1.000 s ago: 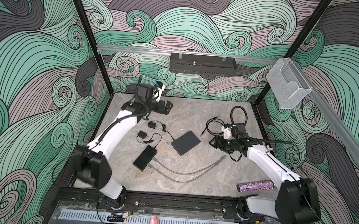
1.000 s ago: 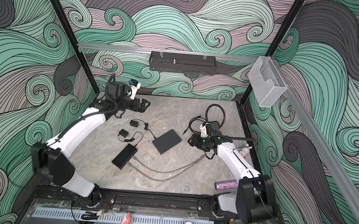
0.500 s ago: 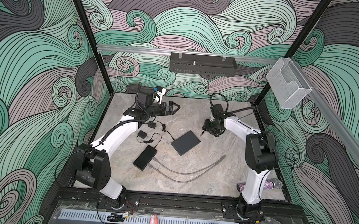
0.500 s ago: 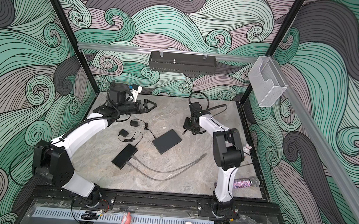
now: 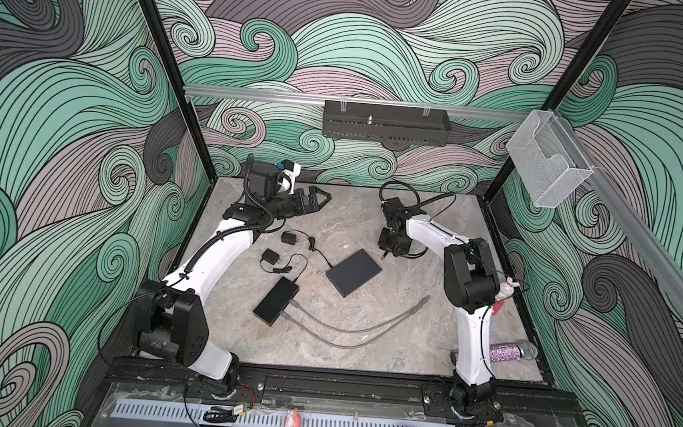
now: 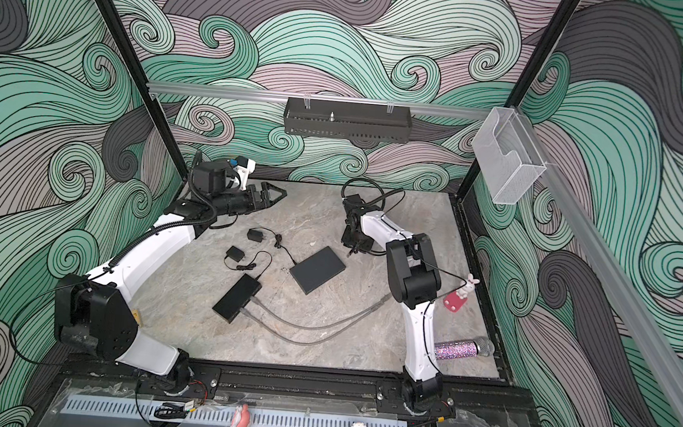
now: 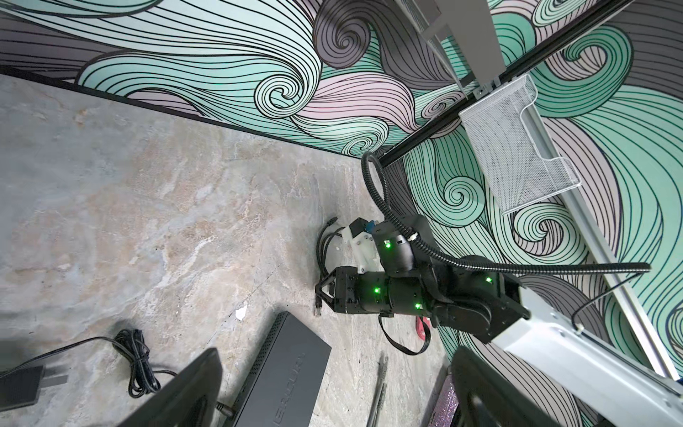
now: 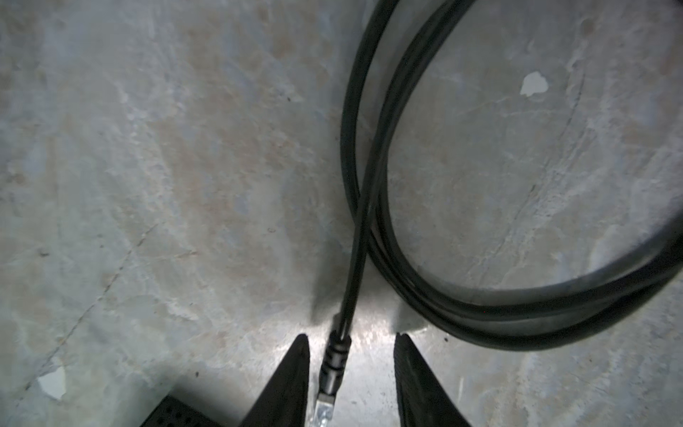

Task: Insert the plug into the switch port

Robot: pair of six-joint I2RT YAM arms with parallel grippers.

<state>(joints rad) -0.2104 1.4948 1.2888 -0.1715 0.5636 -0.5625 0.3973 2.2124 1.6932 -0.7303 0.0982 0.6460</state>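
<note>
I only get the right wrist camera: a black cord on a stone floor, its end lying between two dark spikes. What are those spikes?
Observer: They belong to the right gripper, a claw at the end of a white robot arm.
Visitor: Is anything nearby that it might plug into?
Observer: Possibly. A flat grey box lies on the table just beside that claw, towards the middle.
Visitor: Is this arm working alone?
Observer: No, there is a second arm. Its left gripper hangs open and empty over the far left corner.
</note>
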